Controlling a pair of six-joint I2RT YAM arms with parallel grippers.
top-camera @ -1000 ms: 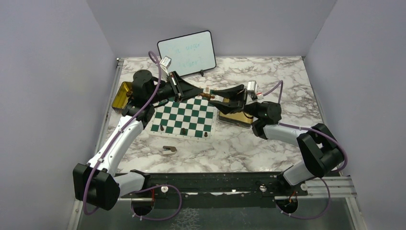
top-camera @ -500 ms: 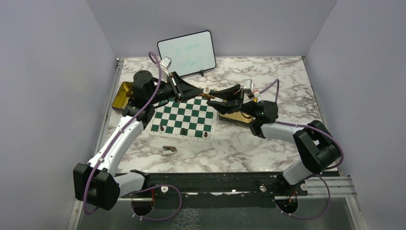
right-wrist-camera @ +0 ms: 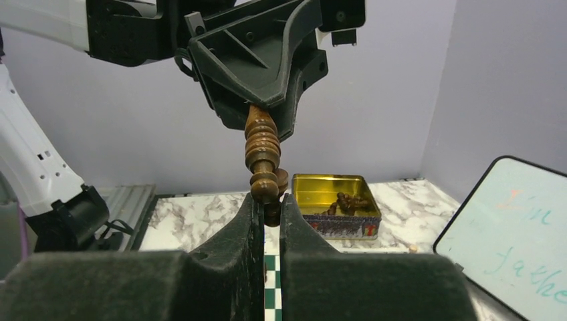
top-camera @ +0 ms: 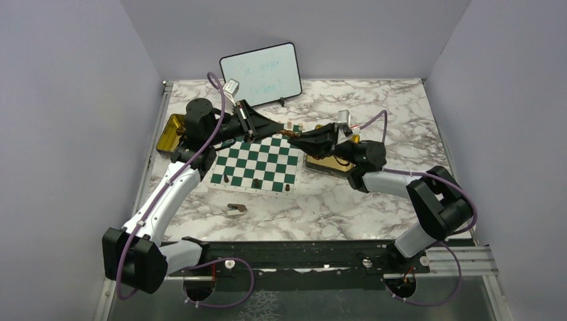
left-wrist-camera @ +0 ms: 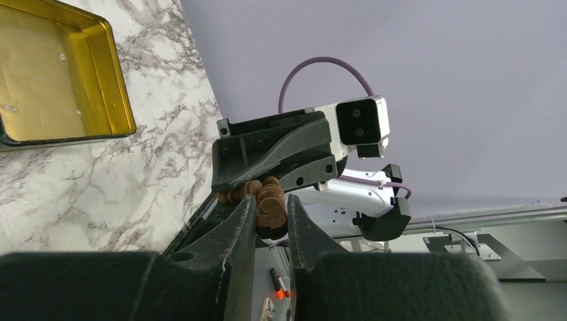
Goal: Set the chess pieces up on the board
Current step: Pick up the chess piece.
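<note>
A: What is sitting around the board (top-camera: 257,164)?
B: Two gold tins (top-camera: 170,132) (top-camera: 327,164) are flanking it, and one whiteboard (top-camera: 261,73) is standing behind.
A: And the grippers?
B: The left gripper (left-wrist-camera: 271,204) and the right gripper (right-wrist-camera: 267,200) are pinching two dark pieces between them above the far edge. Three chess pieces (top-camera: 256,182) are standing on the near row.

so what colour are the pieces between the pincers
Dark brown chess pieces; right wrist view shows them best.

Whiteboard (right-wrist-camera: 515,227) runs off the right edge — writing illegible; chess pieces (right-wrist-camera: 344,202) in the gold tin (right-wrist-camera: 348,227) too small to identify.
</note>
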